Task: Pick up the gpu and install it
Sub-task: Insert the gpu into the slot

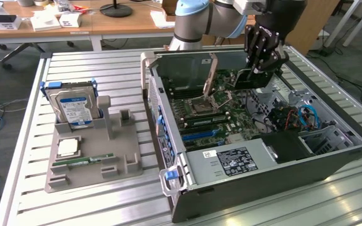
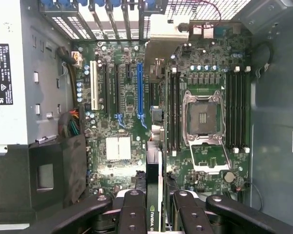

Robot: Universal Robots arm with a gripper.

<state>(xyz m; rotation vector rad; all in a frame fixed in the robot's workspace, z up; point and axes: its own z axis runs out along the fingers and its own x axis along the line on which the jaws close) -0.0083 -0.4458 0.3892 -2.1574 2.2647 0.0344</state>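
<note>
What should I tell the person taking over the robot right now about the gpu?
The gripper: jaws shut on the gpu, which it holds on edge.
Where: the gpu hangs over the motherboard inside the open computer case.
Done: the gpu is picked up and is over the case.
Left: it is not seated in any slot yet. The blue slot is empty.
</note>
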